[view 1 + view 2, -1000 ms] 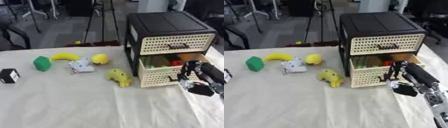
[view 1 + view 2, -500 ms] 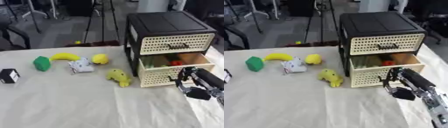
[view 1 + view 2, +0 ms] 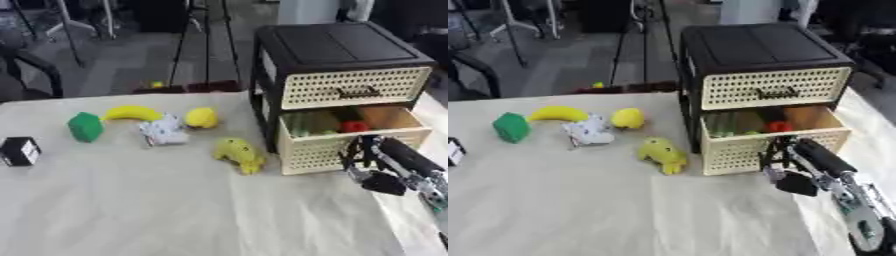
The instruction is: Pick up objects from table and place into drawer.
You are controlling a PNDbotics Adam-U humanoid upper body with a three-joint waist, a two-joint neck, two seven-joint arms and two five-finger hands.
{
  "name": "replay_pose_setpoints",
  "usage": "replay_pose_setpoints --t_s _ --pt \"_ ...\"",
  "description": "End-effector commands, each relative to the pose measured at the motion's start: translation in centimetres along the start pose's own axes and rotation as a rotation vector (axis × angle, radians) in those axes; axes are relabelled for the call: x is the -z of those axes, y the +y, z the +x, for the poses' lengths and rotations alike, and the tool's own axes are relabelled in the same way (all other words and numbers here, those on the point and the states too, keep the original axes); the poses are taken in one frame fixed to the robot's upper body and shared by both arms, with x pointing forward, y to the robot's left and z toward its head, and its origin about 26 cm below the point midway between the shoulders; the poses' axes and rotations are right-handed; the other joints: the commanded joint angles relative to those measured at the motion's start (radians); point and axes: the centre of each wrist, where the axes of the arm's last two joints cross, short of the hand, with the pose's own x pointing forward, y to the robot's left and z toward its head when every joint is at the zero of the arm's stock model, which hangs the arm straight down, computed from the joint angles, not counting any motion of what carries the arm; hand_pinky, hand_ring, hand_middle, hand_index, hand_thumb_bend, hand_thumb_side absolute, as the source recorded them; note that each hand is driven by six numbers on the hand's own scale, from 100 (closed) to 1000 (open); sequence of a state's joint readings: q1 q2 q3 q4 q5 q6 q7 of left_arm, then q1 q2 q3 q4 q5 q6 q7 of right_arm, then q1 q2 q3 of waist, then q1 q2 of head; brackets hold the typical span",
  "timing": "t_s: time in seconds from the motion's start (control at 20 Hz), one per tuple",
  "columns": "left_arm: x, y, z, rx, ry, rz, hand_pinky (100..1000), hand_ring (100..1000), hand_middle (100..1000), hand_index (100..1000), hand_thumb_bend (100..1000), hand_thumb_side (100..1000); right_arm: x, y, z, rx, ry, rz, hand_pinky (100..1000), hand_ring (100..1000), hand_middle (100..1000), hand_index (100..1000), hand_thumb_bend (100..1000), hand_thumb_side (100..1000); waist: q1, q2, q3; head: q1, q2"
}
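Observation:
A black drawer cabinet (image 3: 341, 47) stands at the table's right, its lower cream drawer (image 3: 324, 150) pulled out. Inside lie a green thing (image 3: 306, 122) and a red thing (image 3: 353, 126). My right hand (image 3: 374, 167) hangs just in front of the middle of the drawer's front, by its handle, fingers relaxed and holding nothing. On the cloth to the left lie a yellow toy (image 3: 239, 154), a round yellow fruit (image 3: 202, 117), a banana (image 3: 131, 113), a green block (image 3: 85, 127), a white crumpled packet (image 3: 163, 132) and a black cube (image 3: 19, 150). No left hand shows.
The upper drawer (image 3: 354, 87) is closed. Behind the table's far edge are a dark chair (image 3: 35, 70), tripod legs (image 3: 188, 45) and a small yellow thing on the floor (image 3: 157, 85). Bare cloth (image 3: 157, 210) fills the near half of the table.
My right hand has moved down and to the left, along the open drawer's front. The things on the table have stayed put.

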State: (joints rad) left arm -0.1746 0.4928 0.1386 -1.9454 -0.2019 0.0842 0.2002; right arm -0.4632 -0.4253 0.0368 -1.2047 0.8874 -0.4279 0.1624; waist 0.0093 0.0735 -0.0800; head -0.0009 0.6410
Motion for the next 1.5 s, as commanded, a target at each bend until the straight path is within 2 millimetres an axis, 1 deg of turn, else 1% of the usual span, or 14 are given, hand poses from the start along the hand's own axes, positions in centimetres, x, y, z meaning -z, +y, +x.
replay_pose_setpoints --t_s 0.05,0.75,1.05,1.3,1.5 --pt "0.3 0.6 0.6 0.010 -0.030 0.009 474 489 548 739 667 806 0.5 -0.9 -0.5 -0.034 0.017 -0.017 336 677 717 664 100 781 0.002 -0.011 0.003 -0.002 0.007" --pt "0.3 0.6 0.7 0.002 -0.029 0.011 475 488 547 739 665 805 2.1 -2.1 -0.9 -0.083 0.046 -0.062 427 746 776 717 100 746 0.002 -0.012 0.017 -0.007 0.005" --pt "0.2 0.5 0.7 -0.003 -0.029 0.007 476 487 546 739 665 806 2.8 -2.9 -1.1 -0.101 0.057 -0.080 459 752 782 729 100 737 0.005 -0.014 0.030 -0.009 0.005" --pt "0.2 0.3 0.7 -0.011 -0.031 0.002 476 486 546 739 665 806 3.5 -3.6 -1.2 -0.109 0.067 -0.097 469 753 782 730 100 732 0.008 -0.015 0.043 -0.012 0.004" --pt "0.2 0.3 0.7 -0.015 -0.031 -0.001 477 486 545 739 665 806 3.5 -3.7 -1.7 -0.113 0.091 -0.096 476 757 783 730 100 724 0.009 -0.016 0.057 -0.014 0.003"
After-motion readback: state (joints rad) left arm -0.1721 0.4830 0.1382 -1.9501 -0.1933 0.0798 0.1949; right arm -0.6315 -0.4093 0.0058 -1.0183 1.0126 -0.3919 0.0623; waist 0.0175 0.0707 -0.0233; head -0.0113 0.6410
